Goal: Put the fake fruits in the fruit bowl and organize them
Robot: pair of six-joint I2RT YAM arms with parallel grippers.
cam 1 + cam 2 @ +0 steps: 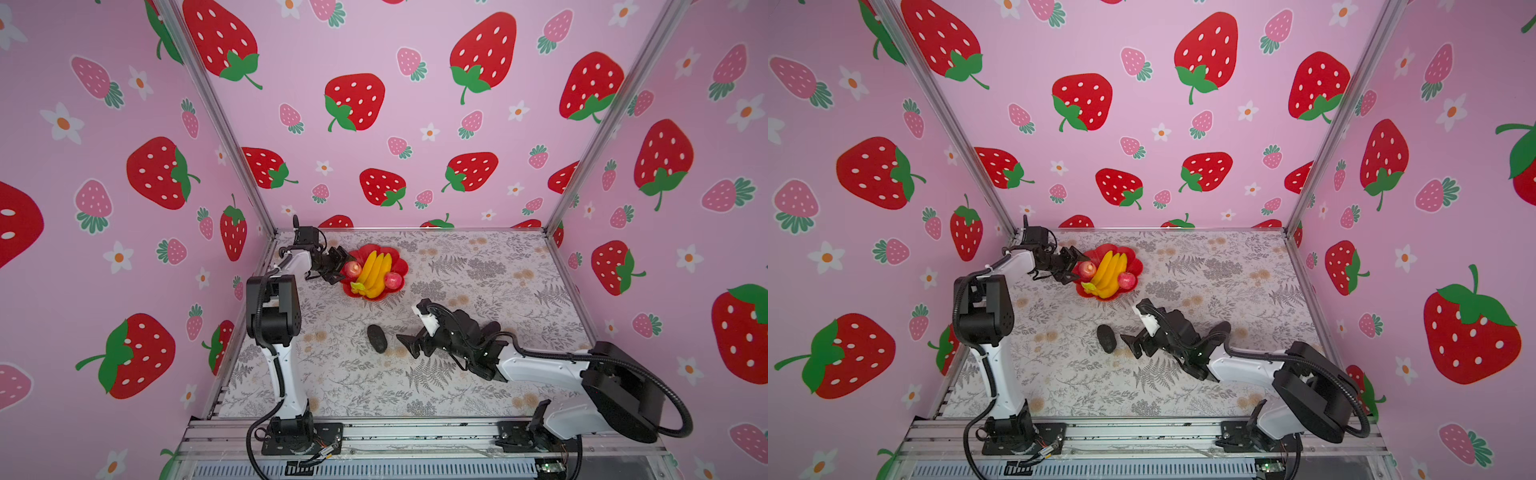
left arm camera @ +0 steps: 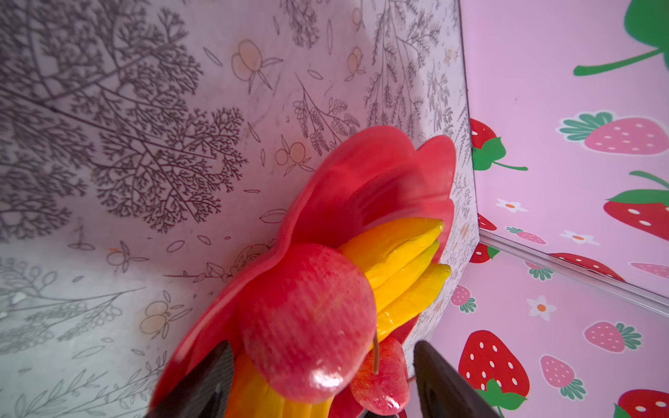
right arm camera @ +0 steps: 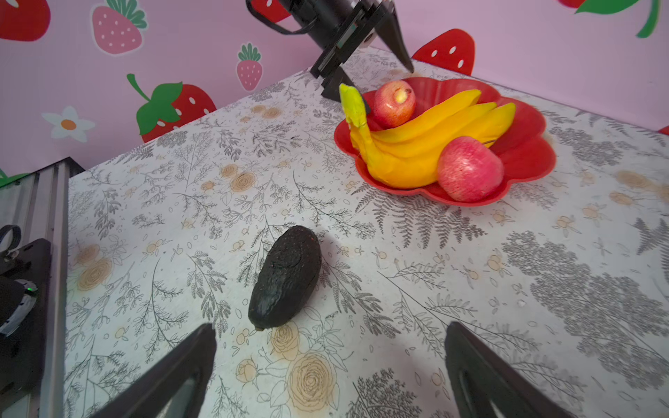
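Three fruits already lie in the fruit bowl (image 1: 399, 262), and two that I can see are left out on the tabletop (image 1: 374, 395).

My left hand (image 1: 340, 267) stands at the bowl's edge with its jaws parted and nothing in them. The first apple (image 1: 353, 269) sits just ahead of my fingertips, resting in the dish against the banana bunch (image 1: 374, 270). The left wrist view shows a gap between that apple and at least one finger, so I judge it lying free rather than gripped. Beyond it from this hand the bananas run across the middle of the bowl. On their far side the second apple (image 1: 392, 280) leans on them near the rim.

The dark bumpy fruit (image 1: 377, 338) lies on its side on the tabletop, apart from the bowl and just ahead of my right hand (image 1: 406, 346). It lies closer to one finger's line than the other. That hand is well clear of the tabletop, jaws spread wide, empty, not touching the fruit.

By my reckoning the task is past halfway. The dark fruit has yet to be gripped, lifted and carried to the bare red part of the bowl beyond the second apple. Another dark fruit shows partly hidden behind my right gripper, so more is left.
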